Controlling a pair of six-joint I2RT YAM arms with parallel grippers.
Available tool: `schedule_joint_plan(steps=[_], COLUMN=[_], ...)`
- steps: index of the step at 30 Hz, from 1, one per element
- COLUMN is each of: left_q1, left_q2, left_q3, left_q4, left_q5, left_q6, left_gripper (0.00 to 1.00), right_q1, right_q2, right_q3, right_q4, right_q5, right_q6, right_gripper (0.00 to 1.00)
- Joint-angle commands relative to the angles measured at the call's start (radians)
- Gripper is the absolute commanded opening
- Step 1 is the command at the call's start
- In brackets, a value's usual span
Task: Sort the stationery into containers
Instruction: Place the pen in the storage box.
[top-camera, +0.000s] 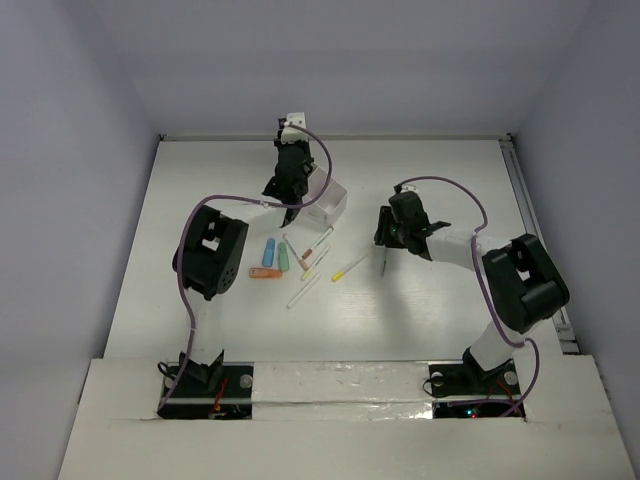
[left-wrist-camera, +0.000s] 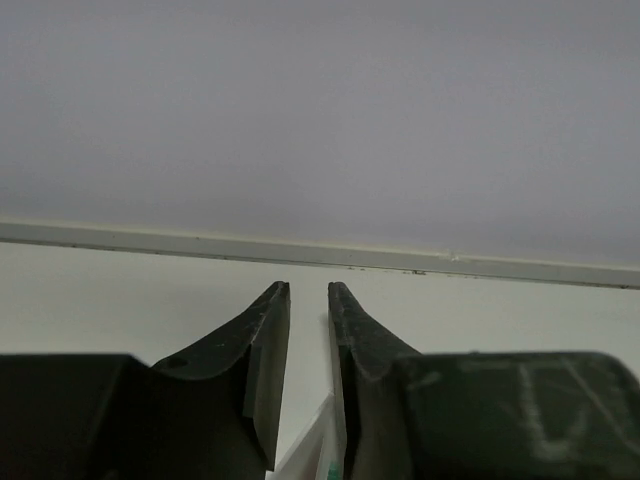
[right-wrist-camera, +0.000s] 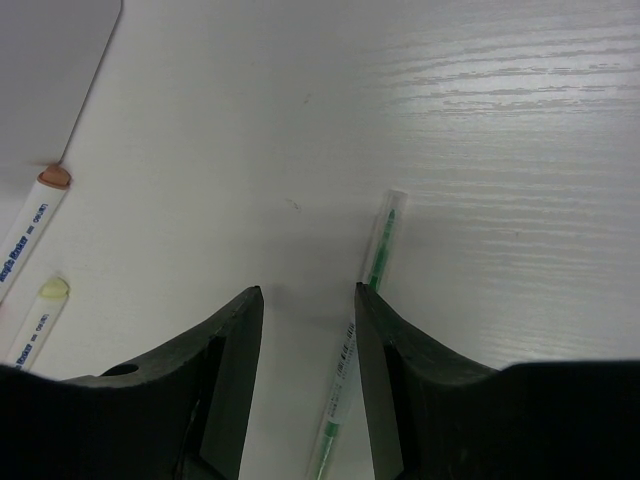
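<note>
The white box (top-camera: 328, 201) stands at the back middle of the table. My left gripper (top-camera: 291, 203) hangs at its left end. In the left wrist view its jaws (left-wrist-camera: 309, 288) are slightly open, with something white with a teal part (left-wrist-camera: 325, 450) seen low between them. My right gripper (top-camera: 385, 245) is open just above the table. A clear pen with green ink (right-wrist-camera: 375, 270) lies between its jaws (right-wrist-camera: 308, 292), against the right finger; it looks dark in the top view (top-camera: 383, 263). Blue (top-camera: 269, 252), green (top-camera: 283, 256) and orange (top-camera: 264, 272) chunky pieces lie beside several loose pens.
A yellow pen (top-camera: 350, 266) and white pens (top-camera: 304, 290) lie between the arms. Two white markers, one with an orange tip (right-wrist-camera: 40, 205) and one with a yellow tip (right-wrist-camera: 40, 310), lie left of my right gripper. Walls enclose the table on three sides.
</note>
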Motion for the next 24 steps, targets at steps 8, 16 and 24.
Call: schedule_joint_plan(steps=[8, 16, 24], left_q1=[-0.001, -0.001, -0.012], left_q2=[-0.117, -0.324, -0.79], left_q3=[-0.051, -0.122, -0.567], left_q4=[0.063, 0.0, 0.026], left_q5=[0.037, 0.094, 0.129], left_q6=[-0.078, -0.177, -0.46], left_gripper=[0.42, 0.52, 0.49], right_q1=[-0.008, -0.008, -0.008], right_q2=[0.003, 0.029, 0.065], right_q3=[0.048, 0.073, 0.11], right_q4=[-0.019, -0.056, -0.114], right_q5=[0.007, 0.03, 0.058], right_q6=[-0.019, -0.026, -0.045], right_gripper=[0.51, 0.43, 0.35])
